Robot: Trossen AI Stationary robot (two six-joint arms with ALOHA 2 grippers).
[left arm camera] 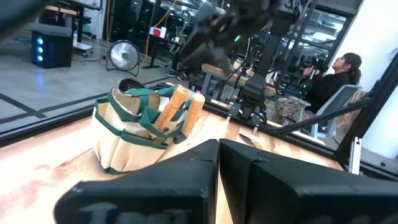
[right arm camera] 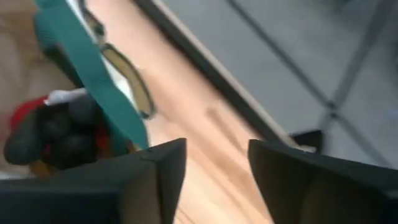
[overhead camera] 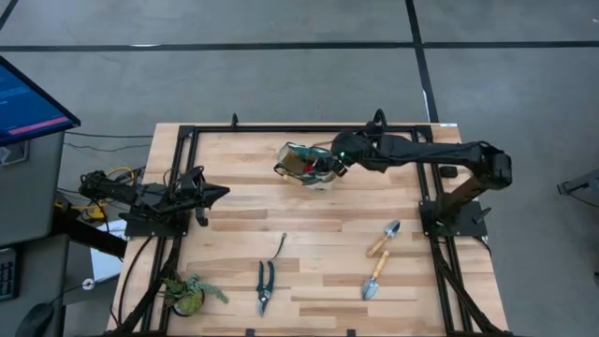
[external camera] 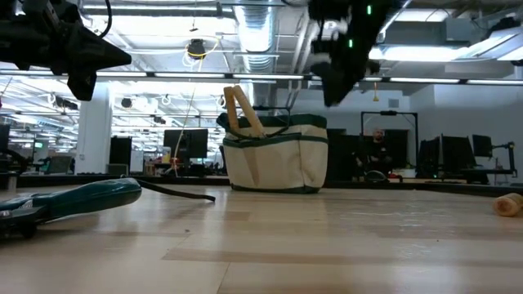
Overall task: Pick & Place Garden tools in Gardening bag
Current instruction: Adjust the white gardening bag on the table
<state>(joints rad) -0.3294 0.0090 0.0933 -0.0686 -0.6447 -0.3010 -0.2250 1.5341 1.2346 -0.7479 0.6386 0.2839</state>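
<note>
The gardening bag [overhead camera: 307, 165] is seen standing upright toward the far middle of the table [overhead camera: 318, 281], with two wooden handles [external camera: 239, 110] sticking out of its top and a red piece [right arm camera: 25, 112] lying inside. The right gripper [overhead camera: 337, 161] is held just above the bag's right rim; its fingers are spread apart and nothing is pinched between them. Well apart, near the front edge, two trowels [overhead camera: 379, 257] and the pruning shears [overhead camera: 266, 285] are left lying. The left gripper [overhead camera: 217, 194] is parked at the table's left side, fingers pressed together, beside nothing.
</note>
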